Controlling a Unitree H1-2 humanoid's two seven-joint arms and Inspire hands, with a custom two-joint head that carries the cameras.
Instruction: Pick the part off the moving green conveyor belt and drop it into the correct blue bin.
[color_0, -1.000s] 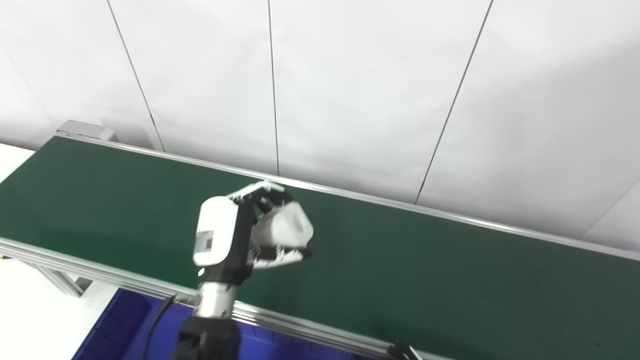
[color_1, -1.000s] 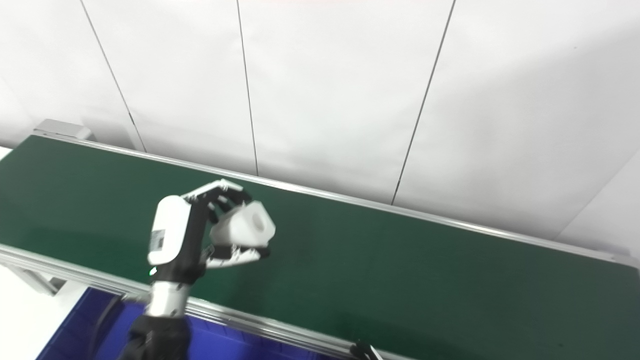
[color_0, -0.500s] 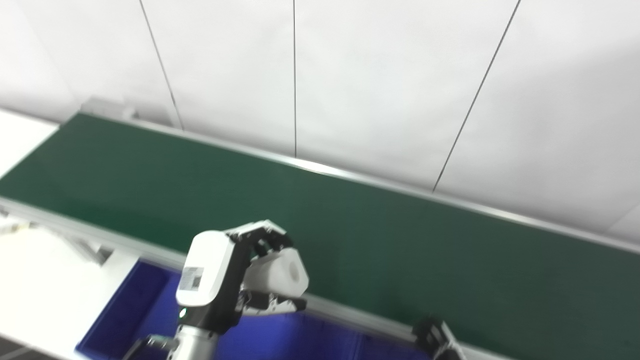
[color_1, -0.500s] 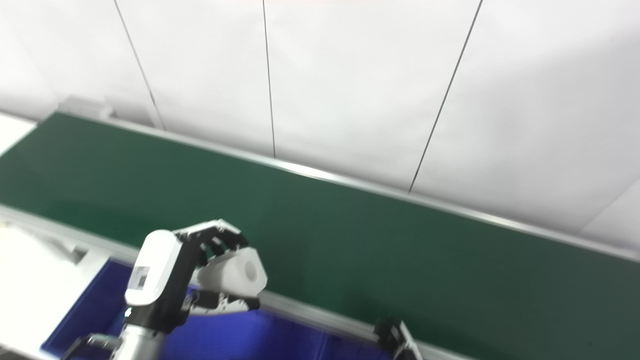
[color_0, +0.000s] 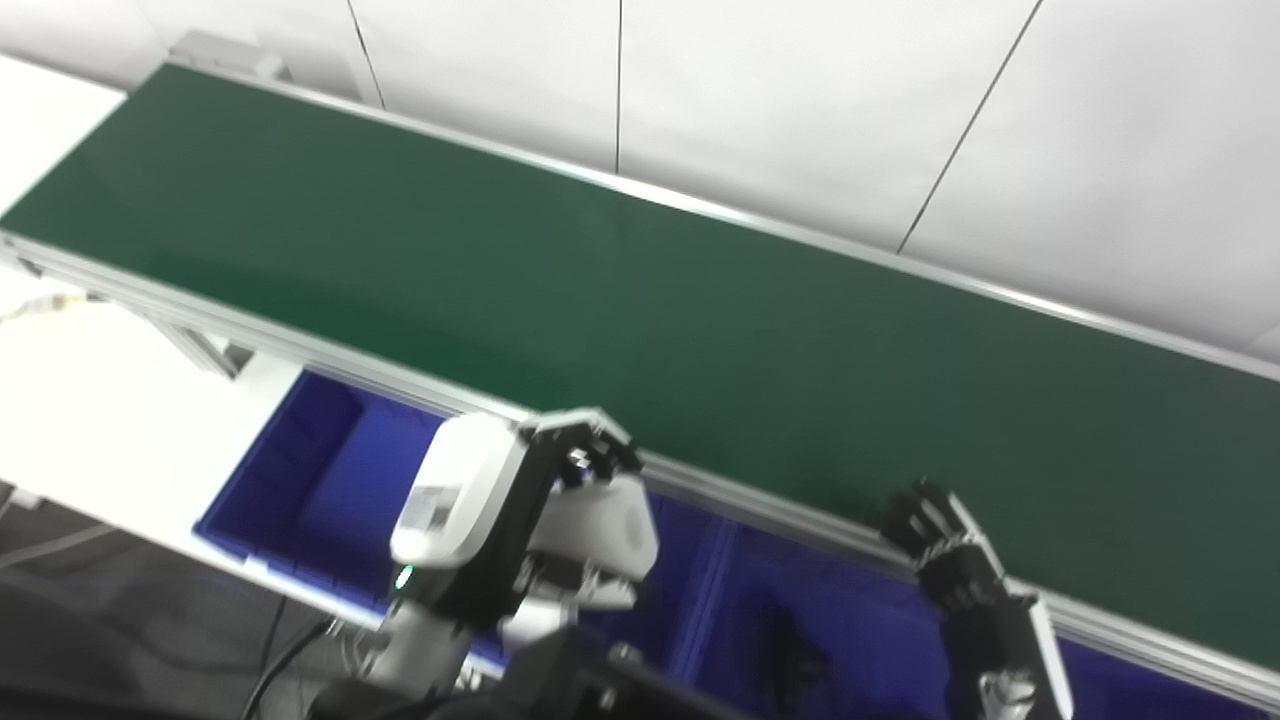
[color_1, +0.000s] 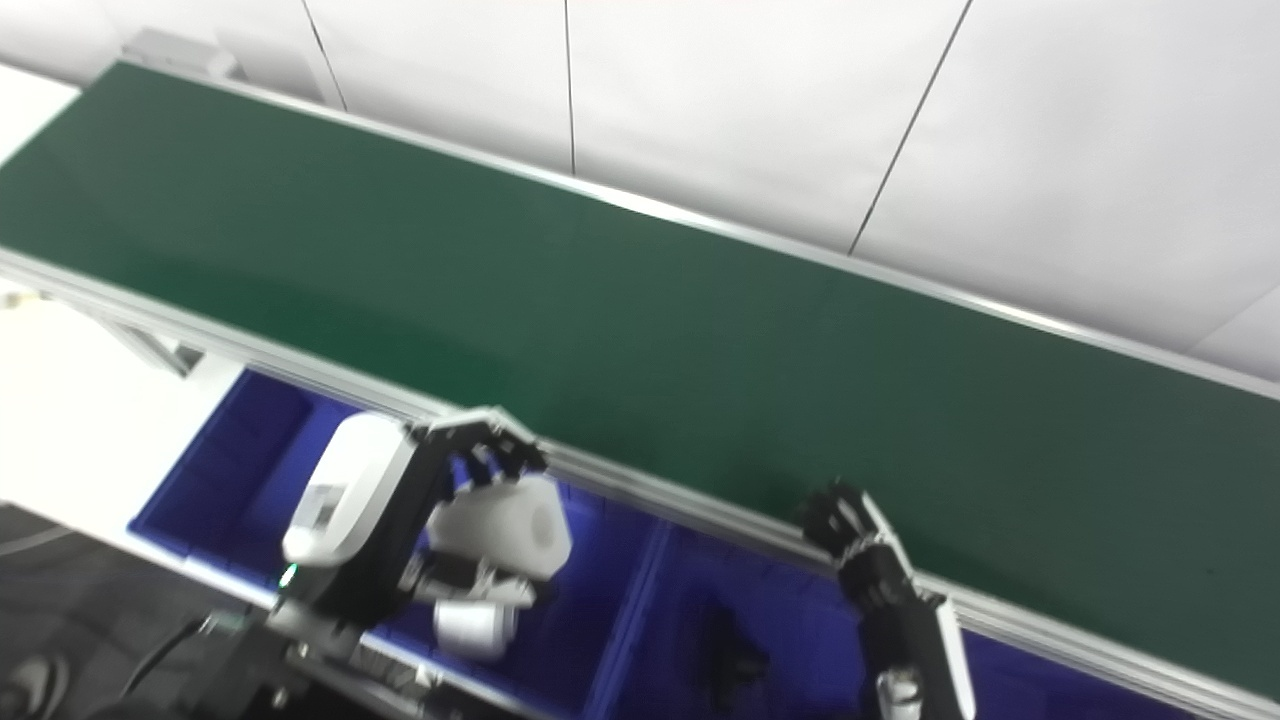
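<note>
My left hand (color_0: 500, 530) is shut on a white many-sided part (color_0: 600, 528) with a hole in its end, also seen in the right eye view (color_1: 505, 530). It holds the part in the air, past the front rail of the green conveyor belt (color_0: 600, 290) and above the left blue bin (color_1: 215, 470). My right hand (color_0: 945, 550) is at the lower right by the belt's front rail, holding nothing, with its fingers loosely curled and apart. I see no part on the belt.
A white cylinder (color_1: 475, 622) lies in the left bin below the held part. A second blue bin (color_1: 800, 620) to the right holds a dark object (color_1: 730, 650). A white table surface (color_0: 90, 400) lies at the left, and a white panelled wall (color_0: 800, 100) stands behind the belt.
The camera has tilted down, bringing the bins and the right hand into view. My left hand has carried the white part from over the belt back to above the left blue bin.
</note>
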